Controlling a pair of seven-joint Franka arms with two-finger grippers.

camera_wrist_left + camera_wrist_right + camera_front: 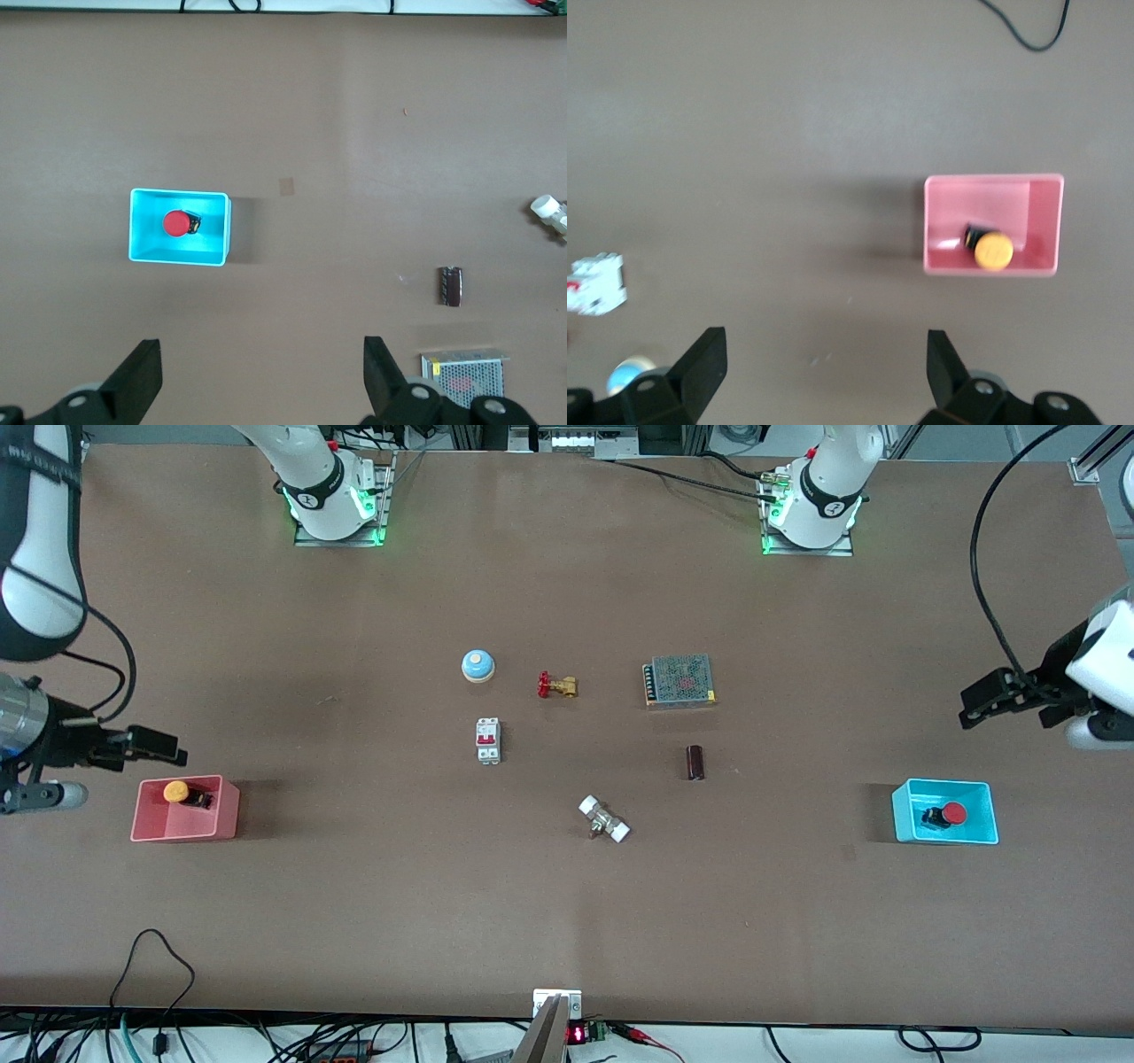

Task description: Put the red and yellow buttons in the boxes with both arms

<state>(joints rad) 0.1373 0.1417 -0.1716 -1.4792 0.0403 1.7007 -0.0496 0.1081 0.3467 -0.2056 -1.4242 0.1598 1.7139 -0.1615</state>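
Note:
The yellow button (177, 791) lies in the pink-red box (182, 830) at the right arm's end of the table. It also shows in the right wrist view (992, 251), inside that box (988, 266). The red button (953, 812) lies in the cyan box (944, 836) at the left arm's end, also seen in the left wrist view (176, 223) in its box (177, 255). My right gripper (164, 747) (826, 367) is open and empty, up in the air beside the pink-red box. My left gripper (970, 707) (263, 372) is open and empty, up in the air beside the cyan box.
In the middle of the table lie a blue-and-white dome (477, 665), a brass valve with a red handle (556, 685), a white breaker (488, 740), a mesh-topped power supply (679, 681), a dark cylinder (695, 763) and a white-ended fitting (603, 819).

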